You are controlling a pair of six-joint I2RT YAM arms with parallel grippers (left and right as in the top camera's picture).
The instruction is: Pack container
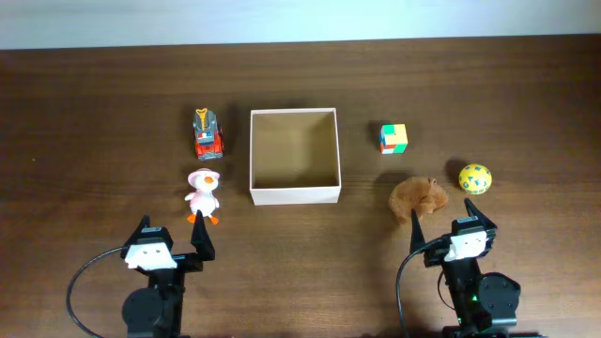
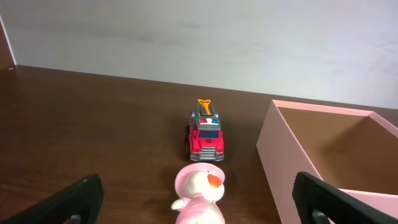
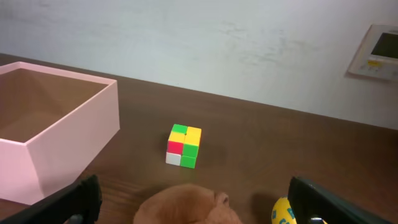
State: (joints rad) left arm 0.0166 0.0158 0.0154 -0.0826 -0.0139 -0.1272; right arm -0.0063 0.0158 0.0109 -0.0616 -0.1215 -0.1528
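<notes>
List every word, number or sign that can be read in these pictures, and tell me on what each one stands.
Nothing in any view can be read.
Wall panel: small marks beside its screen, too blurred to read.
Toy truck: coloured details only, no lettering to make out.
Yellow ball: coloured spots, too small to tell whether they are signs.
Container: plain walls, no label.

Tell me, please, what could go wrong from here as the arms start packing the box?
1. The ball is round and lies close beside the plush toy; grabbing the plush may set it rolling.
2. The duck lies on its back between the left arm and the fire truck; reaching past could bump it.
3. The box has raised walls; a toy carried low might bump one and shove the box.
</notes>
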